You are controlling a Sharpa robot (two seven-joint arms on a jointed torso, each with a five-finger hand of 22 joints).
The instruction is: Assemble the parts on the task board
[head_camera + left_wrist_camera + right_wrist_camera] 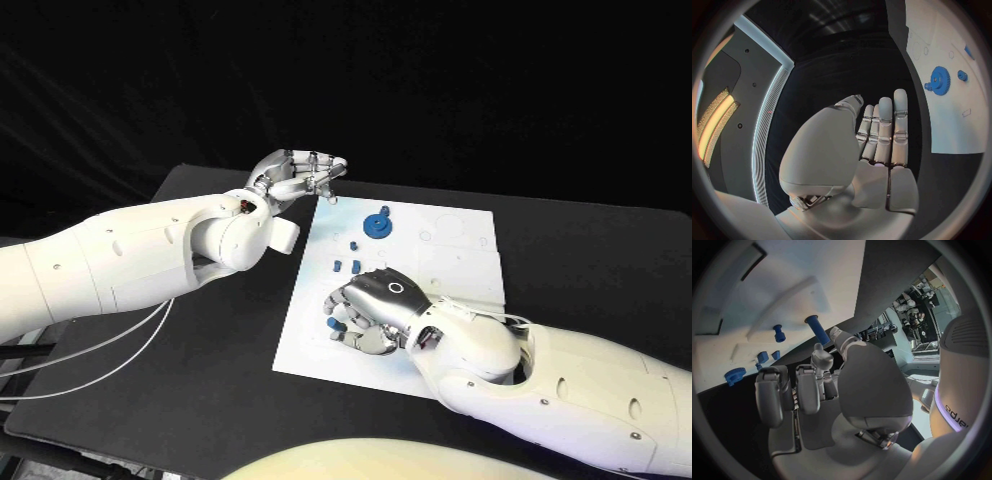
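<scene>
Now we grasp a blue peg [816, 329] in our right hand [378, 310] over the task board [459, 255]; next comes seating it, while the left hand [300, 175] hangs curled, holding nothing.

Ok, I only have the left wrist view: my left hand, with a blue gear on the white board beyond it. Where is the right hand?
Observer: The right hand is over the near part of the task board, with its fingers curled downward.
Operator: Is it holding a part?
Observer: I cannot tell. In the right wrist view a blue peg stands right beside one fingertip, but whether they touch is unclear.
Operator: Are any other parts close to it?
Observer: Yes, small blue pieces lie on the board between that hand and the gear.
</scene>
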